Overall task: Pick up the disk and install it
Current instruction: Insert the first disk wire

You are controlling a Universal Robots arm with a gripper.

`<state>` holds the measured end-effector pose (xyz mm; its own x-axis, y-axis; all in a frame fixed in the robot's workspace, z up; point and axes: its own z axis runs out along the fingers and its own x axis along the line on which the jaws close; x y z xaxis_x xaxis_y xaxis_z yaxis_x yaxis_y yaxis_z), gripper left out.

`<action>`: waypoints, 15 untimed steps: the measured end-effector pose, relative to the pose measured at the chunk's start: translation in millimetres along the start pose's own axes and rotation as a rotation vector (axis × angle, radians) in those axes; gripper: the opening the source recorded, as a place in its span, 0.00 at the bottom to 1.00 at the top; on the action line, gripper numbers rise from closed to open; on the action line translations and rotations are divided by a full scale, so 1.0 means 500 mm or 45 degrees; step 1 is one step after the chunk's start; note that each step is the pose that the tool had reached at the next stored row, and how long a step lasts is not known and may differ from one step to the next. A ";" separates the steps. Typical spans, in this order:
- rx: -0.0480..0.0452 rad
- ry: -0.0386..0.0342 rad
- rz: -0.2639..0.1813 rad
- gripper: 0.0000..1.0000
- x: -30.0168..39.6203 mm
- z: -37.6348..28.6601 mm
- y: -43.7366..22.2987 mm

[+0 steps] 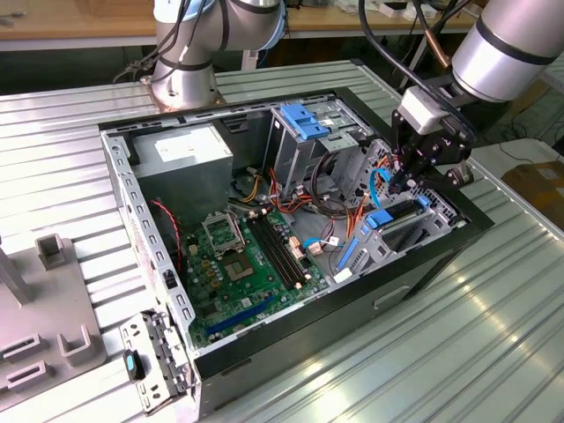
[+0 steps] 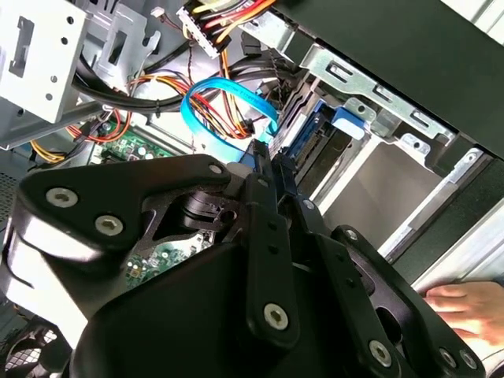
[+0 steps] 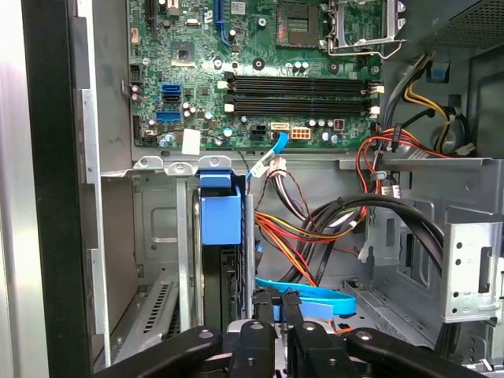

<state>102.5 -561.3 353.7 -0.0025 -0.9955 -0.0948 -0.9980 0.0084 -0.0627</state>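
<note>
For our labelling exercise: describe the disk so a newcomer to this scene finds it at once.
Find the open computer case, then its metal drive bay on the exterior view's right. The disk stands on edge there: a dark slab with bright blue tabs, unlike the paler blue bracket.

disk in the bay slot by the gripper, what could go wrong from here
1. The blue cable loops right beside the gripper and could snag if the arm moves.
2. The disk stands in the slot next to loose red and orange wires; one could get pinched against it.
3. A hand lies just outside the case, close to the arm, and might be struck.
</note>
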 end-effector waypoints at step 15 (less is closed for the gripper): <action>0.000 -0.0016 0.000 0.16 0.037 -0.004 0.002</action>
<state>101.6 -579.7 353.6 -0.0024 -0.9954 -0.0960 -0.9980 0.0085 -0.0628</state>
